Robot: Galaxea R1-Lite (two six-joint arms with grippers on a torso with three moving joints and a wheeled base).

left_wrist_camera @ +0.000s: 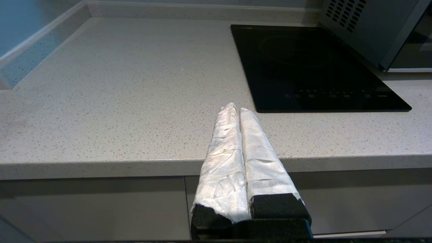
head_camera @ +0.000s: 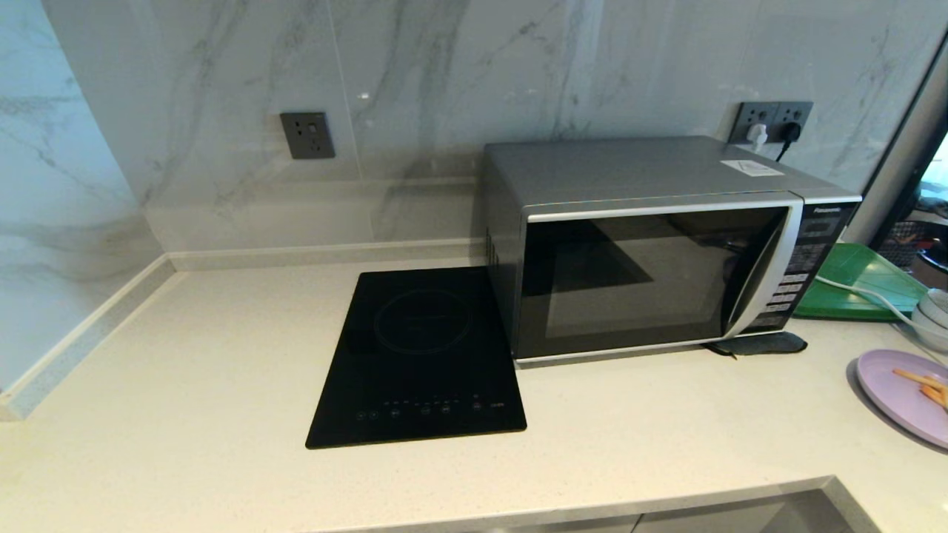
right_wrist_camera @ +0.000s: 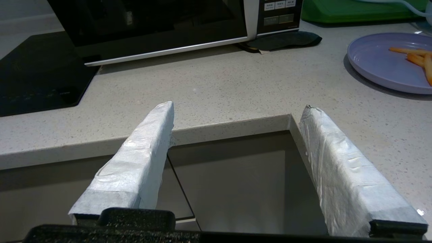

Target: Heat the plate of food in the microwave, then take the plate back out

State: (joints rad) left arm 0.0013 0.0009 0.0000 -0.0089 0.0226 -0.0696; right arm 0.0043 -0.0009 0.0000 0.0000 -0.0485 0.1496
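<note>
The silver microwave point(head_camera: 652, 252) stands on the counter at centre right, its dark glass door closed; its lower front edge also shows in the right wrist view point(right_wrist_camera: 162, 30). The lilac plate of food point(head_camera: 900, 392) with orange sticks lies at the counter's right edge, also seen from the right wrist point(right_wrist_camera: 384, 62). My right gripper point(right_wrist_camera: 236, 111) is open and empty, held off the counter's front edge, short of the plate and to its left. My left gripper point(left_wrist_camera: 238, 109) is shut on nothing, parked before the counter's front edge, left of the hob. Neither gripper shows in the head view.
A flat black induction hob point(head_camera: 418, 355) lies left of the microwave. A green tray point(head_camera: 859, 285), a white cable point(head_camera: 863, 296) and stacked pale bowls point(head_camera: 935, 311) sit behind the plate. A dark pad point(head_camera: 755, 344) lies under the microwave's front right corner. The counter steps inward at front right point(right_wrist_camera: 288, 118).
</note>
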